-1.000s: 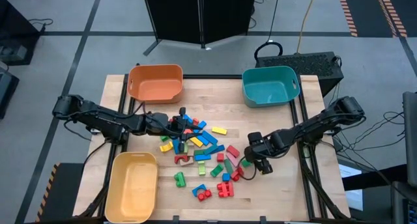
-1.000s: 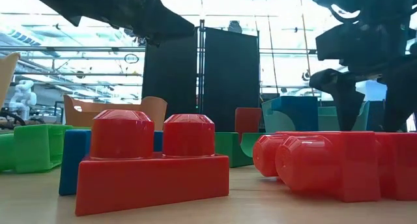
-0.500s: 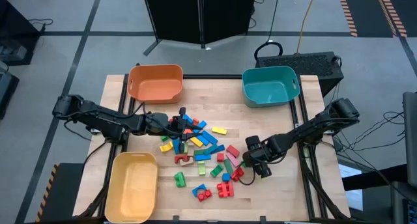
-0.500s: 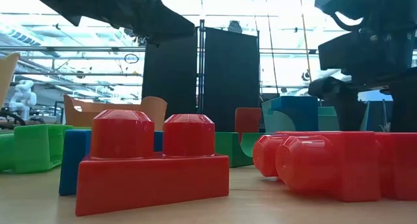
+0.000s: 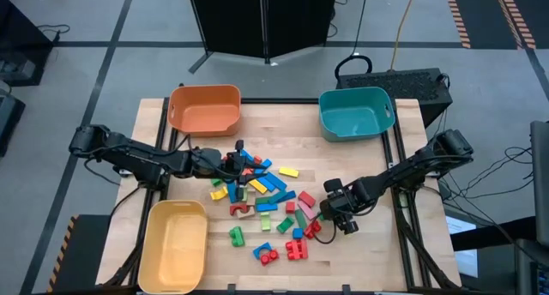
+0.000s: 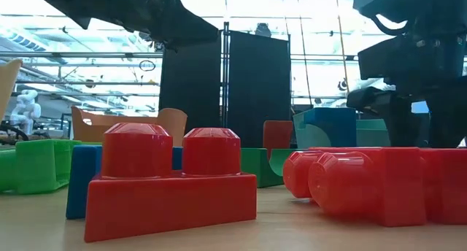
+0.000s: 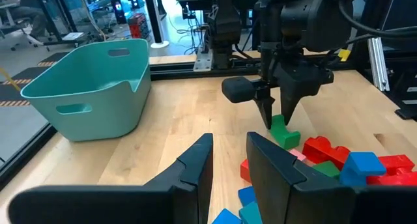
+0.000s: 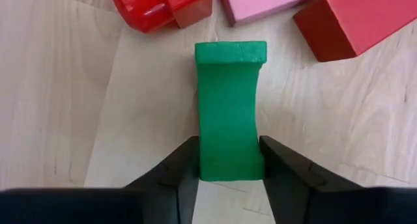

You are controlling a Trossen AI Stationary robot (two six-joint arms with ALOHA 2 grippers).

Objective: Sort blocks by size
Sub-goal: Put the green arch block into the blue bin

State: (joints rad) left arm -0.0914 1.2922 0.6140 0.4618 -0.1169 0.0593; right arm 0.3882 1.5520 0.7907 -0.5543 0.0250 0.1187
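- Since a second ago my right gripper (image 5: 329,219) has dropped toward the right edge of the blocks (image 5: 262,201) and settled; over the last half second it barely shifts.
- Now my right fingers (image 8: 180,168) press both sides of a green arch block (image 8: 230,110), clamped on it while it lies on the table (image 5: 360,252).
- Just past the green arch block lie a red studded brick (image 8: 163,4), a pink block (image 8: 267,2) and a red block (image 8: 355,19), close but not touching it.
- My left gripper (image 5: 233,165) has not moved; it hovers over the pile's left edge, fingers (image 7: 195,162) a narrow gap apart, holding nothing.
- Around the pile stand three bins: an orange bin (image 5: 204,109) beyond it to the left, a teal bin (image 5: 356,113) beyond it to the right, and a yellow bin (image 5: 174,245) near it on the left.
- Bare wood lies open between the pile and the teal bin, and on the pile's right, under my right arm.
- From table height, a red two-stud brick (image 6: 169,182) fills the front of the pile.
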